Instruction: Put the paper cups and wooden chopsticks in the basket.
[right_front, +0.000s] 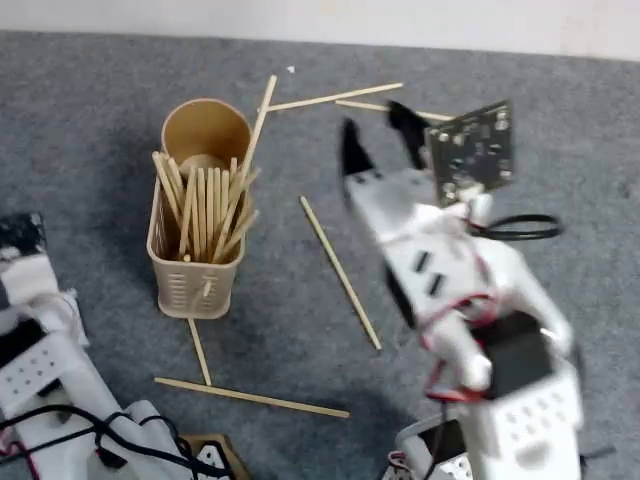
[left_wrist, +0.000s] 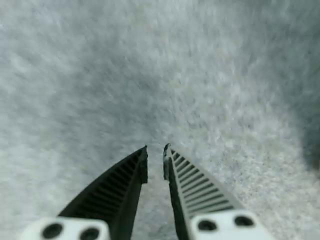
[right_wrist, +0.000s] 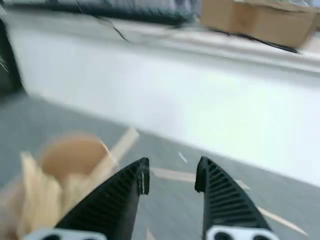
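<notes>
Right gripper (right_front: 378, 138): black fingers spread, nothing between them. It hangs over the grey carpet (right_front: 90, 120), above the far pair (right_front: 335, 98) of loose chopsticks. The right wrist view shows the same gap (right_wrist: 171, 175).

Left gripper (left_wrist: 155, 149): ridged black fingers drawn almost together, only a thin slit at the tips. Nothing is held, and carpet lies beneath.

Basket (right_front: 195, 285): beige plastic, tall, with slotted walls. It stands upright on the carpet, well apart from the right gripper.

Cup (right_front: 205, 130): one brown paper cup, mouth up, seated in the basket's far end.

Bundle (right_front: 205, 210): pale wooden chopsticks standing on end in the basket's near part, leaning on one another. One leaning stick (right_front: 262, 115) juts out past the cup's rim.

Outside the basket, all flat on the carpet:
- The far pair lies beyond the basket, its ends close together.
- The middle stick (right_front: 340, 272) lies slantwise between the basket and the right arm.
- The near stick (right_front: 250, 397) lies in front of the basket.
- The short stick (right_front: 200, 352) reaches from the basket's foot to the near stick.
</notes>
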